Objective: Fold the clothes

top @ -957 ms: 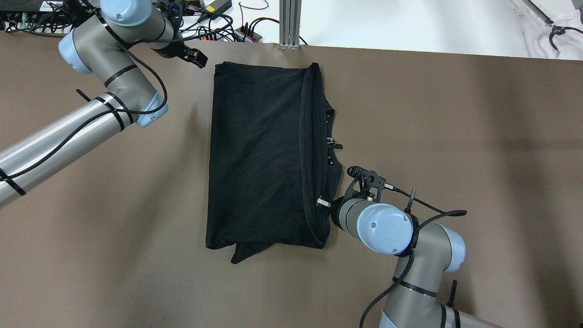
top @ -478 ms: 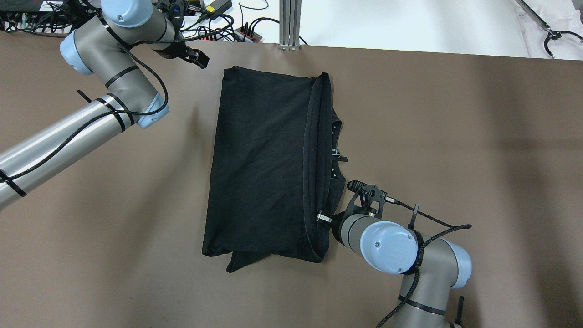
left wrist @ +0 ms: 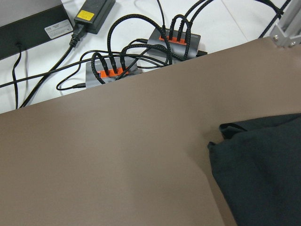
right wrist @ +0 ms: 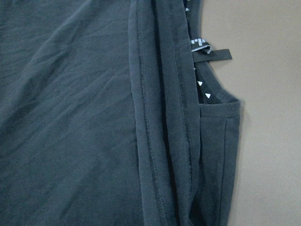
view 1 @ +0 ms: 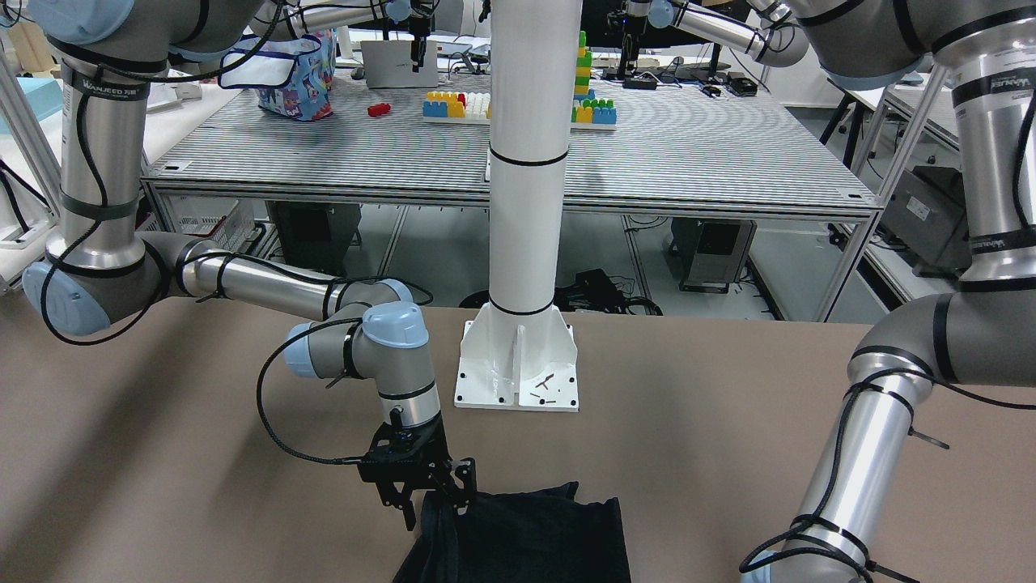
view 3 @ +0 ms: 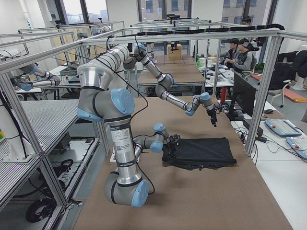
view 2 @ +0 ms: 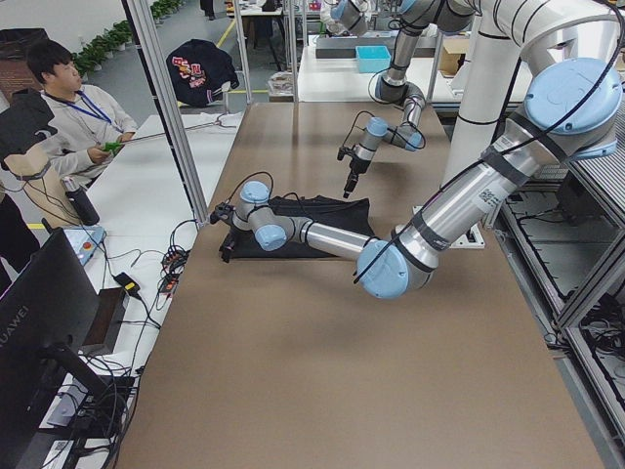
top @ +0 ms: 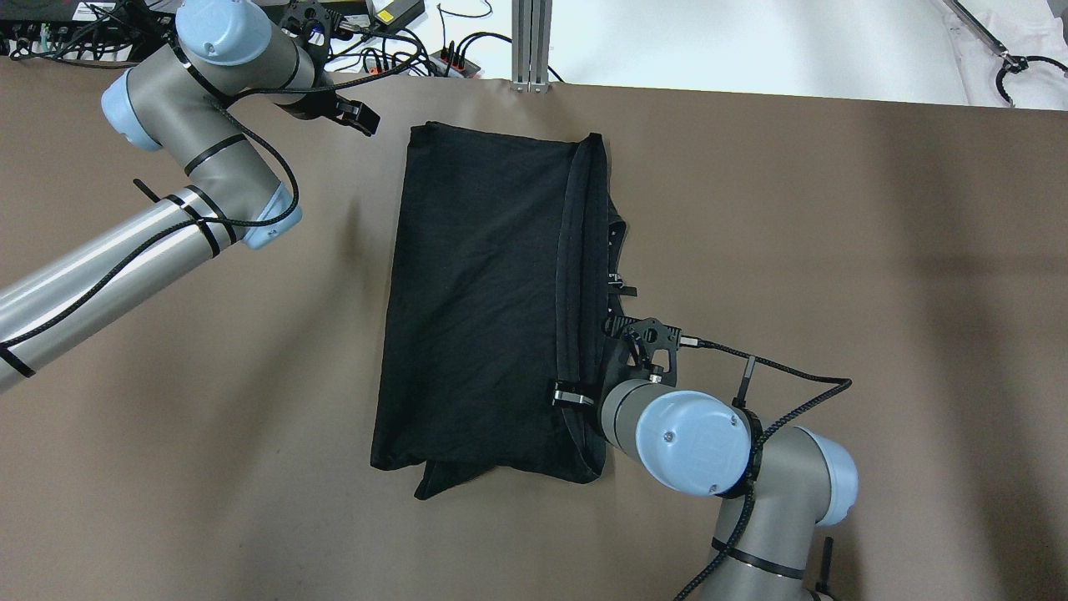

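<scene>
Right gripper [top: 567, 394] sits low over the near hemmed edge of the clothes [top: 484, 292], further in over the fabric than half a second ago. It is opening.

Clothes lie folded at mid-table, unmoved. The print on the neck tag [right wrist: 201, 44] is unreadable.

Left gripper [top: 360, 122] is beside the far corner, opening unclear.

Beyond the table, the monitor [view 2: 39, 322] reads HUAWEI.

Right gripper [top: 571, 394] is now further in over the clothes [top: 476, 292], past the hemmed edge it sat at 0.5 s ago, and its wrist shifts left with it. The far end of the clothes is swung right compared with 1.0 s ago. Left gripper [top: 357, 117] and its wrist nudge slightly left. Right jaws are opening; left jaws look unchanged.
</scene>
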Tool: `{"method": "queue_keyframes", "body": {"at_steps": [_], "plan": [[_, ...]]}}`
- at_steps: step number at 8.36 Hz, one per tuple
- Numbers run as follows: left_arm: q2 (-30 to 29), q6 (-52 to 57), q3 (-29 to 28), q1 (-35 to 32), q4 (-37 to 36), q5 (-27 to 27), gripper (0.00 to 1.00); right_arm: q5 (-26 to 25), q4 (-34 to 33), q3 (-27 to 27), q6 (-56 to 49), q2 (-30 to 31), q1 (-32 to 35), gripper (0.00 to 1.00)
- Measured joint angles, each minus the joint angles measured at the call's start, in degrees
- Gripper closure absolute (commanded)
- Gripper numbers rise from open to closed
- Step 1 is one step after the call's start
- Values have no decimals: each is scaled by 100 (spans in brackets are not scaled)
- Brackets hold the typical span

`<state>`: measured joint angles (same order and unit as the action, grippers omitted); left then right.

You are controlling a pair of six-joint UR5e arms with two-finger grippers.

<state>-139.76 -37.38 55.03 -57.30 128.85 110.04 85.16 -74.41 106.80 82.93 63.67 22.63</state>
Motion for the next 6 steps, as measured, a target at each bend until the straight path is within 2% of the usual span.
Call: {"method": "queue_keyframes", "body": {"at_steps": [1, 3, 4, 6], "plan": [[12, -19, 17, 10, 0, 0, 0, -59, -380, 35, -264, -203, -58, 13], [24, -33, 29, 15, 0, 0, 0, -625, -674, 0, -1389, -332, -538, 27], [26, -33, 32, 18, 0, 0, 0, -864, -756, -80, -2017, -334, -720, 29], [27, -28, 29, 24, -6, 0, 0, -1012, -1067, -143, -2844, -343, -835, 44]]}}
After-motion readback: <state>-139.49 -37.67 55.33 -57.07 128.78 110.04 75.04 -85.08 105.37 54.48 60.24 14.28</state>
